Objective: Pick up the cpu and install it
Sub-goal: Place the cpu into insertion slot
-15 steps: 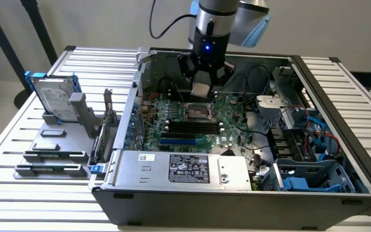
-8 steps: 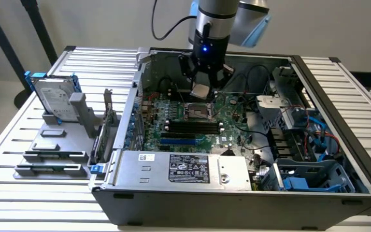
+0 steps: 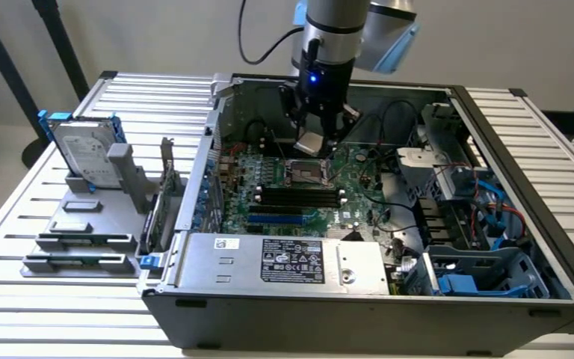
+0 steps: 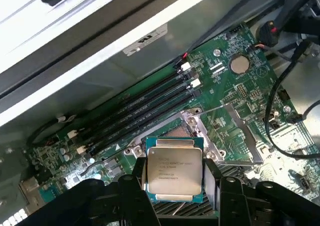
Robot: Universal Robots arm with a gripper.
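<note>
Inside the open computer case [image 3: 367, 303], above the motherboard [image 3: 362, 168], the tool [image 3: 312, 143] pinches the cpu [image 3: 310, 145] by two opposite edges. Its fingers [image 4: 135, 183] press against the chip's sides, and the silvery top faces the wrist camera. The pick-up looks done: the cpu [image 4: 173, 171] is off the counter and in the air.

The install is not done. The chip hangs just above the socket [image 4: 172, 130], apart from it, and the socket's metal retaining frame [image 4: 235, 136] lies swung open beside the tool. I cannot tell whether the chip is squared to the socket. The memory sticks [image 4: 140, 110] sit in their slots just past the socket from the tool.

Well away from the tool, outside the case, a grey holder [image 3: 87, 239] carrying a hard drive [image 3: 83, 153] stands on the white slatted counter [image 3: 28, 299]. The room behind is a plain pale wall [image 3: 167, 37], with a dark cable [image 3: 257, 45] looping from the arm.
</note>
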